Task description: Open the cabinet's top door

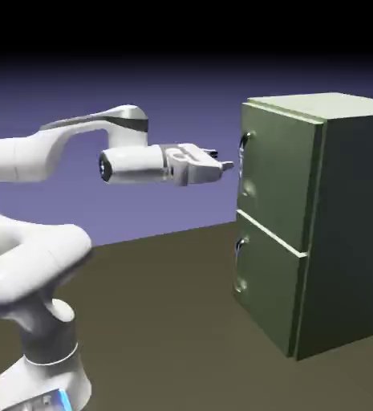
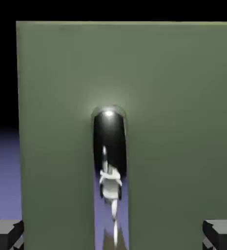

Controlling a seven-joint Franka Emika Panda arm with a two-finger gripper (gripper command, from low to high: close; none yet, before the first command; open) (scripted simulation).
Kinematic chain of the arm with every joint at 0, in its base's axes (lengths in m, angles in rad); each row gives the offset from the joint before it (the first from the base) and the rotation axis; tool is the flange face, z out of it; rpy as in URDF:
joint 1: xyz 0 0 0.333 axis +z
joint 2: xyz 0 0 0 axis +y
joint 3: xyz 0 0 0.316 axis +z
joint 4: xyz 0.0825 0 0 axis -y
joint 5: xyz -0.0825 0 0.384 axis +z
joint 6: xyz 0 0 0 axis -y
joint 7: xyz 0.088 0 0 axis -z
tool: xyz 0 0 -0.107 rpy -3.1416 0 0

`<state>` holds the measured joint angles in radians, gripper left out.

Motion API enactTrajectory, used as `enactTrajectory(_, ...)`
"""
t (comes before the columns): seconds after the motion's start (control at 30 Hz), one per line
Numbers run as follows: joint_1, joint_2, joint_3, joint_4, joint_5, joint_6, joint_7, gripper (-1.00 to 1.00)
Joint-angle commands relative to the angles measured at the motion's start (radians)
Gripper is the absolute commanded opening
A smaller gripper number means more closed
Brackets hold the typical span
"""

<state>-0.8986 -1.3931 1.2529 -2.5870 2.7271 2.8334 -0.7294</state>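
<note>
In the exterior view, the white arm [image 1: 29, 241] filled the left side of the frame, rising from the lower left corner and bending over toward the middle. Its hand lay level at mid-height in the upper half, pointing right, and the gripper [image 1: 221, 163] stood just short of the cabinet [image 1: 346, 225], its jaws apart with nothing between them. The cabinet took up the right side of the frame, standing on the dark table [image 1: 165, 321], its olive front turned left toward the arm. The top door [image 1: 277, 172] sat shut and flush above the shorter lower door [image 1: 268, 285], and its small silver handle [image 1: 244, 143] showed near the door's left edge, just right of the fingertips and apart from them. In the hand view, the two grey fingertips [image 2: 5, 233] sat at the bottom left and bottom right corners, wide apart. The top door's green face [image 2: 183, 122] filled most of the frame between them, with the shiny handle [image 2: 110, 146] upright in the middle, mirroring the arm.
</note>
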Motion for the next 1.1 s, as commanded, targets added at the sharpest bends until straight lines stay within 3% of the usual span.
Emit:
enactTrajectory(0.0,-0.008,-0.007,0.011,0.002,0.024,-0.002,-0.013,0.0)
enactTrajectory(0.2,-0.184,0.011,0.053,0.12,0.056,-0.058,-0.018,0.0)
enactTrajectory(0.23,-0.184,0.011,0.053,0.12,0.056,-0.058,-0.018,-1.0)
enactTrajectory(0.7,0.075,0.0,-0.209,-0.306,-0.099,-0.614,-0.118,-1.0)
enactTrajectory(1.07,0.013,0.029,-0.508,-0.474,-0.396,-1.092,-0.205,-1.0)
